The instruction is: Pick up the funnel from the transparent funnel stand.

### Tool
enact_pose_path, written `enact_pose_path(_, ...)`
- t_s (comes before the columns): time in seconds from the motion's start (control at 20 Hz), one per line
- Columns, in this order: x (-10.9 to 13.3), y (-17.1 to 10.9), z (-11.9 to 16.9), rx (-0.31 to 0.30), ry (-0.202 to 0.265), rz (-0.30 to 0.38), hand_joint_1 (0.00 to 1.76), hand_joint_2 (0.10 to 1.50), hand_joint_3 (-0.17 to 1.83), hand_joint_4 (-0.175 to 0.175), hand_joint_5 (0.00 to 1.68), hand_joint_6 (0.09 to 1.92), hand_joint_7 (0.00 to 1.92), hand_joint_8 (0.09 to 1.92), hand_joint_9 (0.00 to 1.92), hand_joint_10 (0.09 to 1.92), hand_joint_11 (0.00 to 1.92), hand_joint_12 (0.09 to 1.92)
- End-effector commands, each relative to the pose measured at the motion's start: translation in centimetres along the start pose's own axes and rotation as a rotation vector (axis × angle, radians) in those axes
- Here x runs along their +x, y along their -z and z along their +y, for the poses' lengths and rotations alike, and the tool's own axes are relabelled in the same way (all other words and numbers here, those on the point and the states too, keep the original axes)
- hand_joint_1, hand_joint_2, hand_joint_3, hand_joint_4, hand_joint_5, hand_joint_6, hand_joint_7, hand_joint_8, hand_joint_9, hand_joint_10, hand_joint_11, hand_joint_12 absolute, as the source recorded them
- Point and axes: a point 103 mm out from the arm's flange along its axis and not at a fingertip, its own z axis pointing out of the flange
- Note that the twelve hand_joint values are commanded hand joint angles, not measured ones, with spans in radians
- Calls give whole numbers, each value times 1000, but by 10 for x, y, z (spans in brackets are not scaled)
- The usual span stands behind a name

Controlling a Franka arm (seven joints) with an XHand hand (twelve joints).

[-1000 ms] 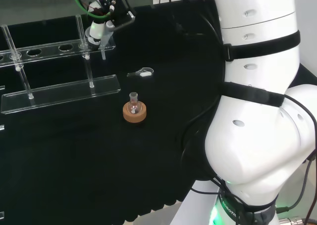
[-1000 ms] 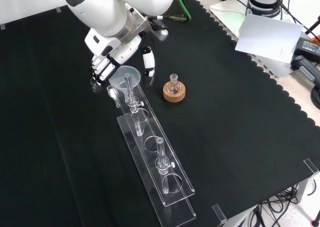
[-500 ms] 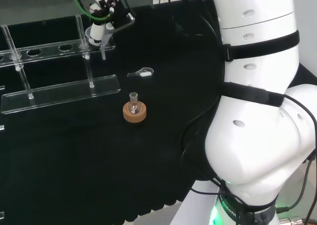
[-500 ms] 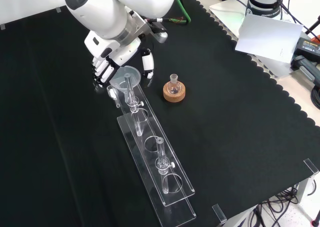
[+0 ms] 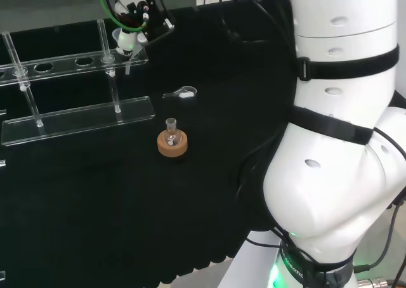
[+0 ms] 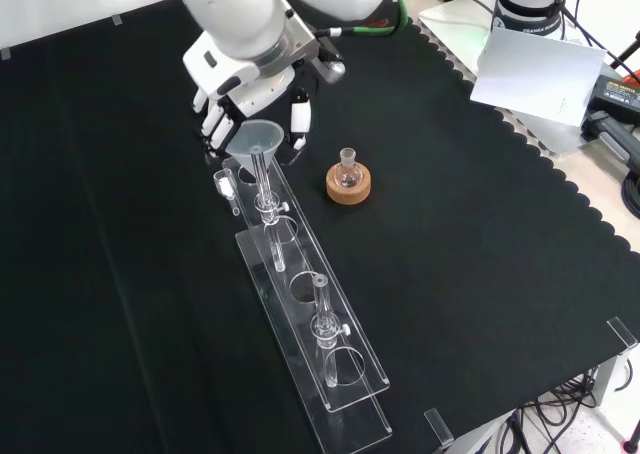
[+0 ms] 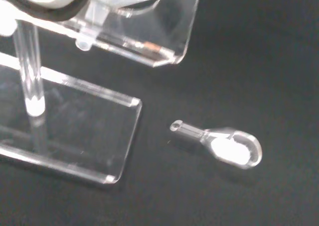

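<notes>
- The hand (image 6: 248,92) has its fingers curled round the bowl of the clear funnel (image 6: 256,139), thumb on one side, fingers on the other.
- The funnel's stem hangs below the hand, over the far end of the transparent funnel stand (image 6: 310,324), in the front view.
- Just beside the hand on the counter (image 6: 480,234) lies a small clear scoop (image 7: 224,145) holding white powder.
- A little farther from the hand, a small flask (image 5: 170,133) stands upright in a cork ring (image 5: 172,145).

A small clear scoop (image 7: 227,145) holding white powder lies just beside the clear stand's base (image 7: 79,131).
</notes>
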Motion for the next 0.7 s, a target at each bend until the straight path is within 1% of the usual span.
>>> enact_pose_path(0.05, -10, 48, -23, -125, -41, -60, 874, 743, 564, 40, 800, 524, 738, 590, 1037, 362, 699, 1238)
enact_pose_path(0.35, -26, 77, -58, -115, -67, -109, 881, 740, 578, 48, 802, 590, 734, 593, 1040, 353, 701, 1230)
enact_pose_path(0.7, -37, 86, -106, -114, -113, -150, 883, 738, 583, 56, 808, 610, 728, 593, 1037, 351, 698, 1230)
